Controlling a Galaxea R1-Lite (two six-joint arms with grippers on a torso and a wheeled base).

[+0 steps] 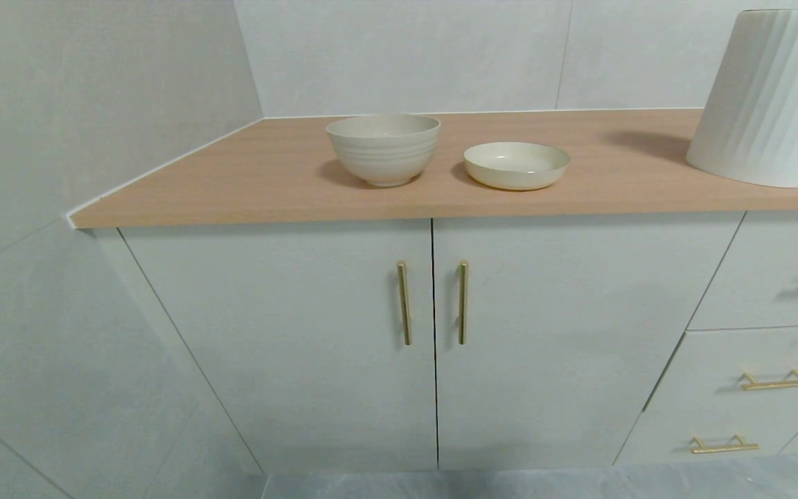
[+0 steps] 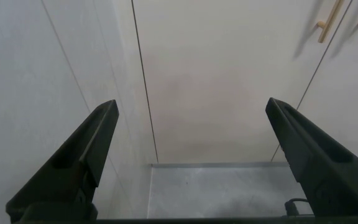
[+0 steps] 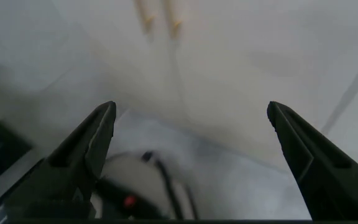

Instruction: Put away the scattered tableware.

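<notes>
A deep ribbed cream bowl [image 1: 383, 147] stands on the wooden countertop [image 1: 267, 173], near its middle. Just to its right sits a shallow cream dish [image 1: 517, 165], apart from the bowl. My left gripper [image 2: 191, 112] hangs low in front of the white cabinet front, open, with nothing between its dark fingers [image 2: 89, 149]. My right gripper [image 3: 191, 115] is also open and empty, low near the floor, facing the cabinet doors with their gold handles [image 3: 160, 18].
A tall white ribbed container [image 1: 769, 97] stands at the counter's right end. Below the counter are two shut cabinet doors with gold handles [image 1: 404, 302], and drawers [image 1: 766, 346] to the right. Tiled walls close in the left side and back.
</notes>
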